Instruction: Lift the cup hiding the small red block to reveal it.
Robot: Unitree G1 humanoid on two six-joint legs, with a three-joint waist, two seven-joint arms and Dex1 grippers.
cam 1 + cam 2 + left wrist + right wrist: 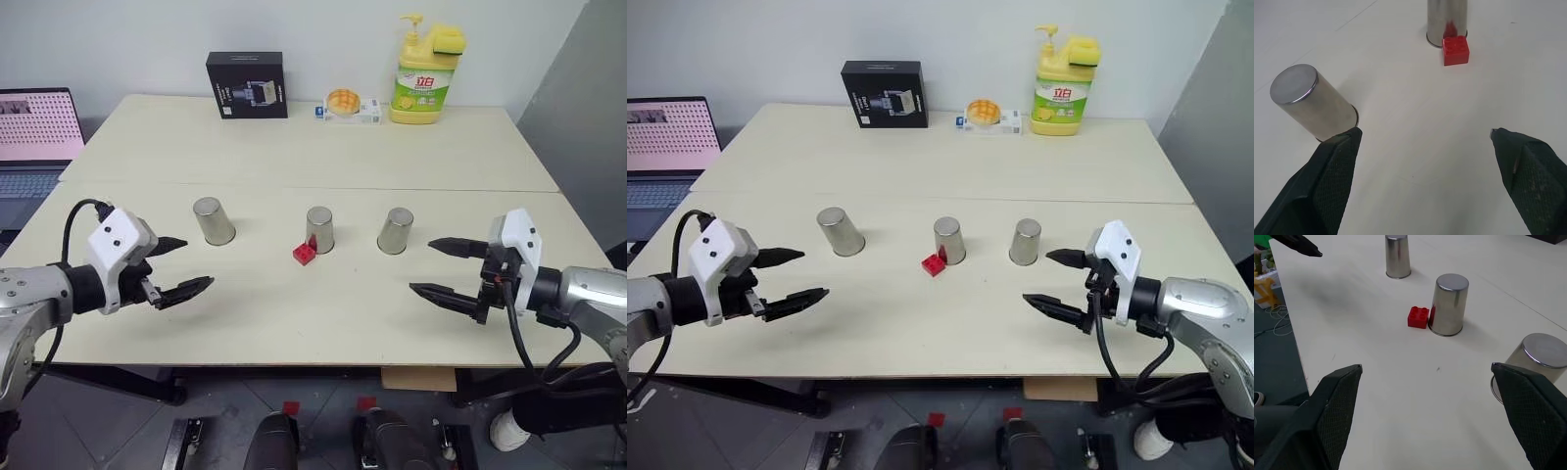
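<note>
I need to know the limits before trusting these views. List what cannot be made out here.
- Inside of the three upturned silver metal cups, left, middle, right: their own walls hide it.
- Print on the black box and the yellow soap bottle, head views: too small.
- Pink-screened laptop: cut by the picture's edge.
- Small red plastic block: its far face is turned away.

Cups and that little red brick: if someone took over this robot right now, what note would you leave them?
Left pincer: open, empty, hovering near the left cup.
Right pincer: open, empty, hovering near the right cup.
Three metal cups stand upside down in a row on the table. The small red block sits in the open beside the middle cup, touching or nearly touching its base.
Done: the block is already visible; no cup is held.
Left: probably nothing but checking; whether anything lies under the cups cannot be told.
</note>
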